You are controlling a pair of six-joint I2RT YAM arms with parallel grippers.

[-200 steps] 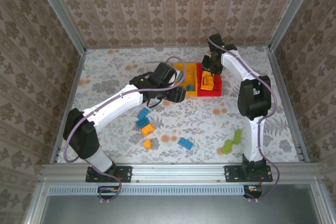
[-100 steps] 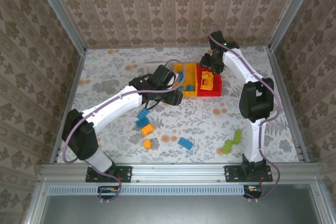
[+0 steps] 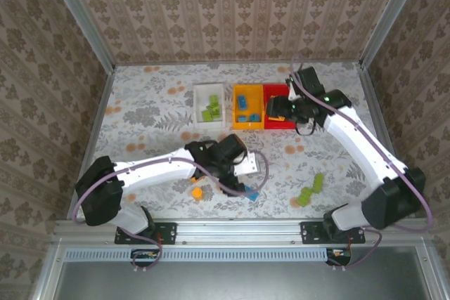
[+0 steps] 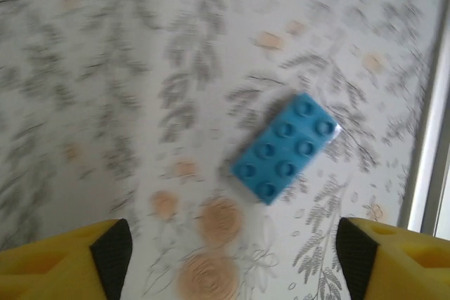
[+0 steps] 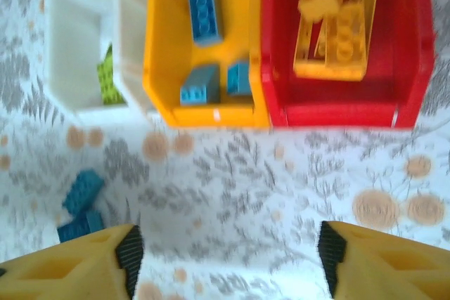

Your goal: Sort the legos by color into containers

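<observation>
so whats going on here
It's a colour sort, partway through. The left gripper hovers open over a blue brick; the right gripper is open and empty near the red bin. The white bin holds green bricks, the yellow bin blue bricks, the red one orange bricks. Loose green bricks lie on the table.

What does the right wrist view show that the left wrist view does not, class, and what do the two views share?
Right wrist view: a white plastic bin holding lime green bricks, a yellow-orange plastic bin holding blue bricks, a red plastic bin holding orange bricks, plus two loose blue bricks.
Left wrist view: one blue eight-stud brick lying alone, and a metal rail.
Both: the floral tabletop and yellow fingers standing open and empty, on the right gripper and the left gripper.
</observation>
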